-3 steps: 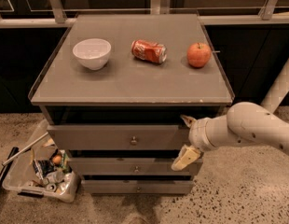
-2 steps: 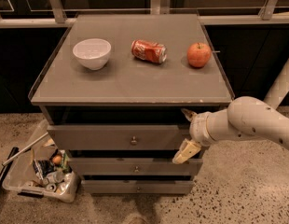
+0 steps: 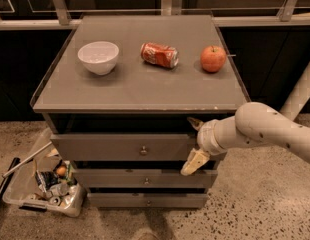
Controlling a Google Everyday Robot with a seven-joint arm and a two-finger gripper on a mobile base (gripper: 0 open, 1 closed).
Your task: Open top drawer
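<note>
At the front of a low grey cabinet (image 3: pixel 140 91), seen from above in the single camera view, three matte grey drawers are stacked. The top drawer (image 3: pixel 110 147) is the uppermost and tallest-fronted, with a small round metal knob (image 3: pixel 143 150) at its centre and a dark gap between its front and the cabinet top.

From the right, a thick white robot arm (image 3: pixel 267 131) reaches in. The gripper (image 3: pixel 194 142) sits at the right end of the top drawer's front, well right of the knob. Its two pale fingers (image 3: pixel 194 162) are spread apart, one near the front's upper edge and one hanging past its lower edge. They hold nothing.

On the cabinet top, from left to right, sit a white bowl (image 3: pixel 98 57), a red soda can (image 3: pixel 159 55) lying on its side, and a red apple (image 3: pixel 213 59).

Below are the middle drawer (image 3: pixel 120 178) and the bottom drawer (image 3: pixel 120 200), each with a small knob.

On the speckled floor (image 3: pixel 255 204) to the left stands a clear plastic bin (image 3: pixel 70 206) filled with mixed clutter.
</note>
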